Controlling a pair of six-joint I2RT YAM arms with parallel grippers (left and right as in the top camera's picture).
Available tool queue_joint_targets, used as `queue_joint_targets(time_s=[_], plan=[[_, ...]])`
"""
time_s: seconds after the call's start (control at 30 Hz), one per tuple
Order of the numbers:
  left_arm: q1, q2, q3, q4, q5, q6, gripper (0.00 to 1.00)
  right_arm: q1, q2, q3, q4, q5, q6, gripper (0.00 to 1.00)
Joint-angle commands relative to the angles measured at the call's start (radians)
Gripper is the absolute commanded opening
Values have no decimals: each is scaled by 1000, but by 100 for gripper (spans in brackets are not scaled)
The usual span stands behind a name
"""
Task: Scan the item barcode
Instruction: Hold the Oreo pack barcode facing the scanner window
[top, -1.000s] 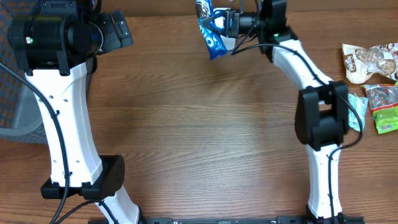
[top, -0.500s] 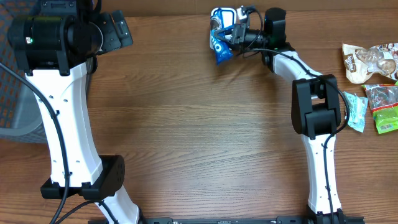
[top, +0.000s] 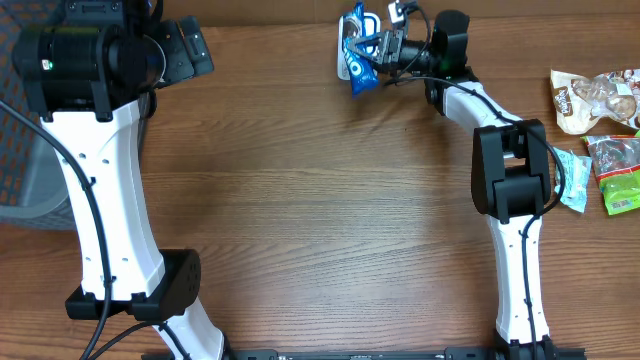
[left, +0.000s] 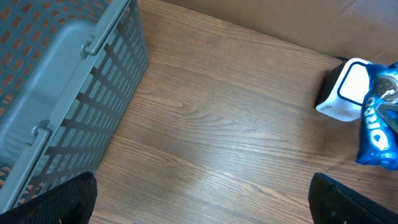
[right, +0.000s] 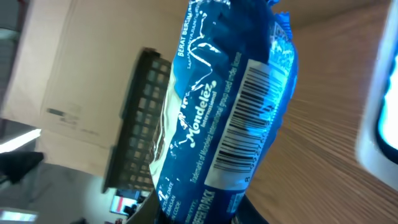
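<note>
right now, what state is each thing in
right gripper: shut on oreo packet
barcode scanner: standing on table
oreo packet: held above the table, beside the barcode scanner
left gripper: open, empty
grey basket: on table, contents unclear
snack packets: lying on table, untouched

1. A packet (top: 352, 52) is being held by the right gripper (top: 378, 47) over the far side of the table (top: 320, 200), right of centre.
2. A scanner (left: 347, 90) is being partly overlapped by the packet, standing on the table just beside it.
3. A basket (left: 62, 81) is being kept at the table's left edge, well apart from the packet.
4. Several bags (top: 595, 100) are being left lying together at the right edge, right of the right arm.
</note>
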Motion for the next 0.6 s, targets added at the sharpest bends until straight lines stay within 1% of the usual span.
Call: queue_joint_targets(time_s=[0.0,0.1,0.23,0.43,0.57], plan=[[2,-4,0,-1,-13,8,100,6,-27,15,62,26,235,4],[2,-4,0,-1,-13,8,100,6,-27,15,61,87,352,4],[2,-4,0,-1,-13,8,100,10,-27,15,60,151,449,4],[2,-4,0,-1,-13,8,100,20,-27,15,112,163,473,4],[2,-4,0,-1,-13,8,100,27,-27,15,115,164,500,4]])
